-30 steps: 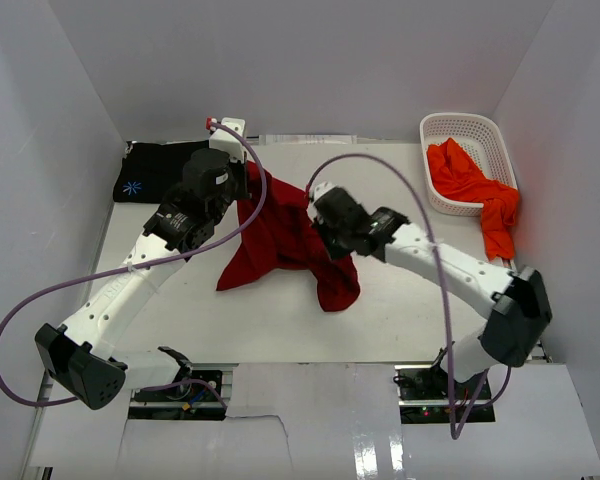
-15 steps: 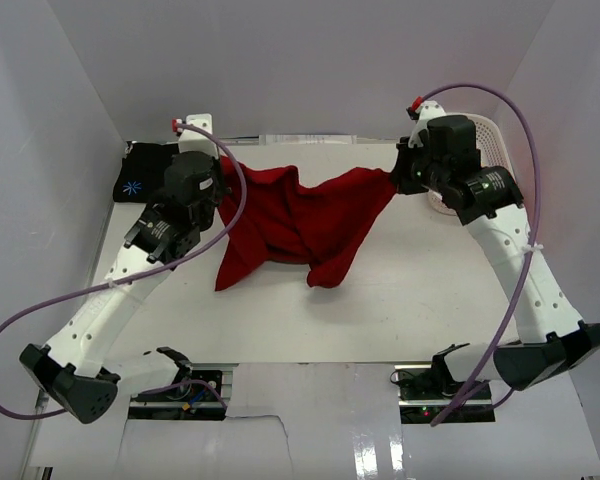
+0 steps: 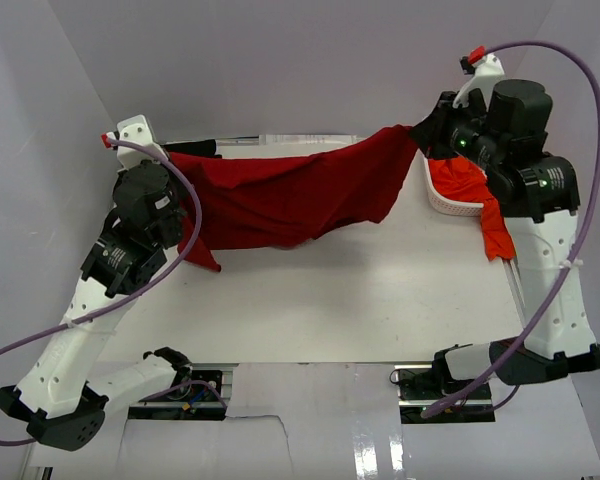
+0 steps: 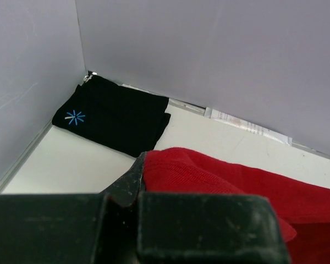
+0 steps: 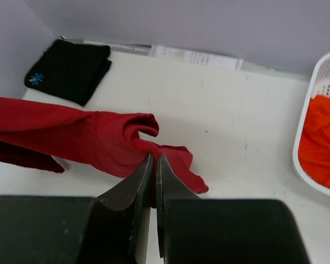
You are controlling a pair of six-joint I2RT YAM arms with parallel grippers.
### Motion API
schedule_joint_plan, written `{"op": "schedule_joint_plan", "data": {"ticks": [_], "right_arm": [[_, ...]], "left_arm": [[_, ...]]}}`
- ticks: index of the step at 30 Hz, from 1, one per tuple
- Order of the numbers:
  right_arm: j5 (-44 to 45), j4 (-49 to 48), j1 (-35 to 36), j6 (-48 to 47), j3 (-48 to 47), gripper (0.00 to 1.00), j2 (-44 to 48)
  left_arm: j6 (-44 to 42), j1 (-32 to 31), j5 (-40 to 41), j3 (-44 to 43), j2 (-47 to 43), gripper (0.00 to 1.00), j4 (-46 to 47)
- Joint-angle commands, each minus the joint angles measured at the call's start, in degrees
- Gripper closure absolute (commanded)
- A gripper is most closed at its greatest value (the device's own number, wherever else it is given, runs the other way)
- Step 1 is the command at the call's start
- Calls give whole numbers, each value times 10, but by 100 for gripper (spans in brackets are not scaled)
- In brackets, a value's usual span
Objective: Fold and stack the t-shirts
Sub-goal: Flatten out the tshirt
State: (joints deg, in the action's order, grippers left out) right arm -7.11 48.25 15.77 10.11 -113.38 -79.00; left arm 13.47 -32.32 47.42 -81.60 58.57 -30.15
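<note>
Now | left claw (image 4: 137, 177) clamped on one end of red shirt (image 3: 290, 195); right claw (image 5: 155, 159) on the other | shirt slung between them over table (image 3: 330, 295); black shirt (image 4: 113, 113) folded, far-left corner; orange shirt (image 5: 319, 137) in basket (image 5: 325, 69)

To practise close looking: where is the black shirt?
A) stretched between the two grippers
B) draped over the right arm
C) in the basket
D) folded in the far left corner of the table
D: the black shirt lies folded in that corner, apart from the red shirt.
</note>
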Motion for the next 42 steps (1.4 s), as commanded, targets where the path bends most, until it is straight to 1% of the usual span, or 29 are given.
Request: {"op": "schedule_joint_plan", "data": {"ticks": [1,2,4,8,10,12,13,14,15,17,19,22,23,25,27,29,31,35,38,39,42], "right_arm": [[-38,-70,-1,3,3,92,67],[-41,-102,-1,2,12,92,80],[-50,-123,-1,-3,19,92,104],[-63,-125,-1,-14,-32,92,122],[-65,-128,-1,-18,-43,92,144],[-65,-150,-1,-21,-33,92,167],[-65,-162,-1,-22,-10,92,196],[-64,-176,-1,-25,4,92,213],[-62,-206,-1,-25,18,92,246],[-54,-232,-1,-27,46,92,274],[-52,-255,-1,-33,45,92,299],[-46,-275,-1,-39,18,92,321],[-38,-285,-1,-40,18,92,329],[-20,-307,-1,-43,25,92,361],[8,-349,-2,-47,48,92,396],[35,-371,-1,-51,51,92,411],[41,-384,-1,-51,55,92,429],[19,-384,-1,-28,34,92,427],[4,-337,-1,-2,26,92,397],[0,-326,-1,4,32,92,378],[6,-305,-1,45,107,92,348]], "left_arm": [[27,4,8,34,-24,99,-16],[31,5,7,41,-28,99,-17],[42,5,1,60,-40,99,-18],[67,7,2,70,-52,99,-44],[84,7,7,67,-63,100,-56],[94,7,7,69,-83,100,-61],[98,7,0,73,-97,100,-54],[89,7,-1,93,-134,100,-38],[78,7,-8,105,-153,100,3],[55,7,-29,127,-199,100,52],[49,7,-37,127,-219,100,69],[51,7,-58,114,-255,100,94],[50,7,-73,113,-266,100,115],[48,7,-82,112,-293,100,135],[44,7,-90,107,-308,100,156],[39,7,-91,103,-327,100,172],[33,7,-94,99,-342,100,183],[41,7,-104,87,-346,100,173],[57,7,-97,100,-340,100,152],[62,7,-91,109,-337,100,148],[91,7,-70,162,-312,100,119]]}}
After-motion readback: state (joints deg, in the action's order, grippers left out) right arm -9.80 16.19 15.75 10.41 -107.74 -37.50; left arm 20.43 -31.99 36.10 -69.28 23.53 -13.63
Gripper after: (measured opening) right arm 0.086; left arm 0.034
